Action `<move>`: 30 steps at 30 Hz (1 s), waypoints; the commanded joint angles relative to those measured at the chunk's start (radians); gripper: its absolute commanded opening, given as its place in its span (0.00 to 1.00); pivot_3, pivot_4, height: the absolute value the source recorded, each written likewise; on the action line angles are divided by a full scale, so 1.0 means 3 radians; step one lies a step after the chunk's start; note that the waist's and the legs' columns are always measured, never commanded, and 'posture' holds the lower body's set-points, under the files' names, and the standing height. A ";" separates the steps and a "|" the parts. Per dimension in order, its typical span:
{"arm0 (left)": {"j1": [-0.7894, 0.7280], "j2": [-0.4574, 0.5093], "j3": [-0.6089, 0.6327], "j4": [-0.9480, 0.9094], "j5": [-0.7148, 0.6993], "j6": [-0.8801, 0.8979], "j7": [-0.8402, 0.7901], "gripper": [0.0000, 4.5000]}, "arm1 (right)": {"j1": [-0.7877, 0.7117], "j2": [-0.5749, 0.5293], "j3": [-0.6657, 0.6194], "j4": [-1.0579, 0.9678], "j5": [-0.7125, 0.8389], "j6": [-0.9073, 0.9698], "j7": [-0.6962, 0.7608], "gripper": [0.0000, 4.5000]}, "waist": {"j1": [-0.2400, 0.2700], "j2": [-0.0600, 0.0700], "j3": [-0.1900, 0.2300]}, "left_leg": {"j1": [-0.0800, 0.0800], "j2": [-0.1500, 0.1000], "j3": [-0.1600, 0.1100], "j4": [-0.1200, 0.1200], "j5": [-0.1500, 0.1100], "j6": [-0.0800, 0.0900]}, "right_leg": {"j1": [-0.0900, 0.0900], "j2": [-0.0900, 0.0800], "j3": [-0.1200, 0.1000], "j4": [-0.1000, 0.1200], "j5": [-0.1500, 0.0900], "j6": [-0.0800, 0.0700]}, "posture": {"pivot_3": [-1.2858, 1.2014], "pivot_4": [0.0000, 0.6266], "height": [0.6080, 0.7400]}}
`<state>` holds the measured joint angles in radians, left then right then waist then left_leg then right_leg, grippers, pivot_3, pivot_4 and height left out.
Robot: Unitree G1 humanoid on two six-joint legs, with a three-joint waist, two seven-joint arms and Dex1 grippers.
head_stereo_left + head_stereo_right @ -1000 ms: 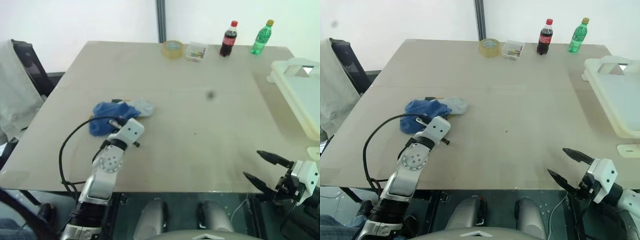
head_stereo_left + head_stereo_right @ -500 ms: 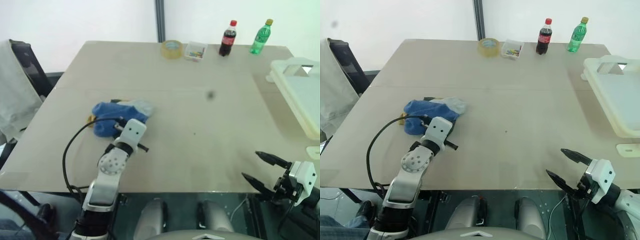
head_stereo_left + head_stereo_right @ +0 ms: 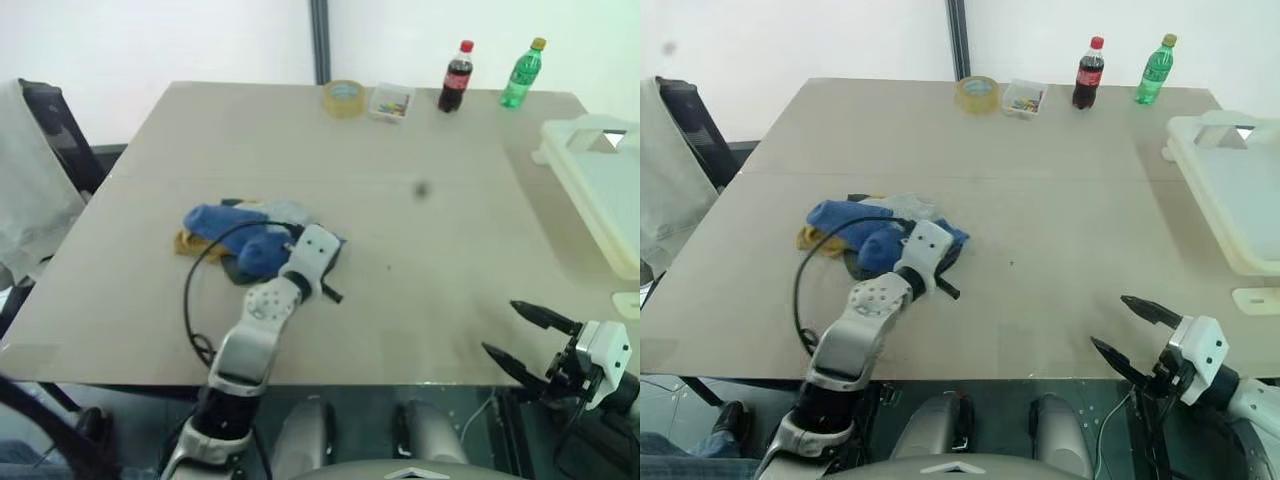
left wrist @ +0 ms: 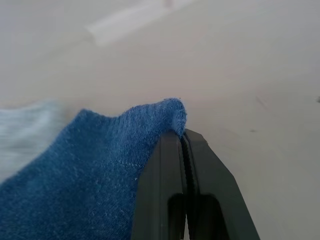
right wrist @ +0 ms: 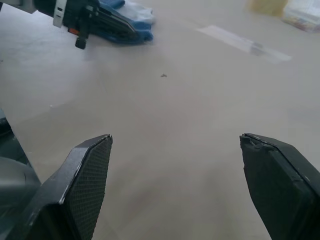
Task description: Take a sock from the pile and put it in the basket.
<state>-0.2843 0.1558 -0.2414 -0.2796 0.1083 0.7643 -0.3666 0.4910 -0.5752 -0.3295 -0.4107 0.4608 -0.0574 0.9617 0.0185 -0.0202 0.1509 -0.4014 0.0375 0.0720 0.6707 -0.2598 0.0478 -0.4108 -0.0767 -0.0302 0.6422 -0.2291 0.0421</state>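
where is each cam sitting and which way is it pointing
Left and right eye views: on the head, looking forward and down over the table; both arms show.
Left wrist view: looks along the left claw, shut on the blue sock.
Right wrist view: looks along the open right claw across the table.
Shared: the right wrist view also catches the left claw and sock; the eye views show the basket.

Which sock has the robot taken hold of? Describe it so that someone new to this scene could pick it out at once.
On the big tan table, look left of the middle for the small pile of socks. The sock in question is the royal-blue one at the pile's right end, its edge pinched in the shut left gripper. Its neighbours are light grey, mustard yellow and dark, and none of them is gripped.
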 commanded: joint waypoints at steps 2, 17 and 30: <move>-0.0173 -0.0271 -0.0168 0.0081 -0.0081 0.0132 0.0089 0.02 | 0.0006 -0.0039 -0.0096 -0.0133 0.0015 -0.0044 -0.0054 0.93 | -0.0005 -0.0001 0.0000 | 0.0001 0.0001 0.0000 0.0000 0.0000 0.0000 | 0.0001 0.0000 0.0002 0.0000 -0.0001 0.0002 | 0.52 0.24 1.00; -0.0535 -0.1012 -0.0142 0.0632 -0.0433 -0.0054 0.0309 0.36 | 0.0057 -0.0114 -0.0087 -0.0208 0.0030 0.0023 -0.0095 0.93 | -0.0012 -0.0005 0.0003 | -0.0002 0.0002 -0.0004 0.0001 0.0000 0.0000 | -0.0001 0.0012 0.0002 -0.0001 0.0003 -0.0006 | 0.52 0.24 1.00; -0.0206 -0.0178 0.0248 -0.0489 -0.1230 0.0216 -0.0464 0.49 | -0.0719 -0.0021 0.0398 -0.0130 -0.0111 0.0580 -0.0557 0.93 | -0.0020 -0.0002 0.0002 | 0.0003 0.0006 -0.0003 0.0002 0.0000 -0.0001 | -0.0001 0.0015 0.0006 0.0003 0.0005 -0.0010 | 0.52 0.24 1.00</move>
<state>-0.3588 0.0854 -0.1936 -0.3511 -0.2228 0.8626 -0.4732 0.3018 -0.5900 -0.2384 -0.4299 0.4343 0.0764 0.8377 0.0123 -0.0208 0.1516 -0.4005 0.0397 0.0712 0.6712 -0.2597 0.0476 -0.4112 -0.0718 -0.0284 0.6430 -0.2276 0.0392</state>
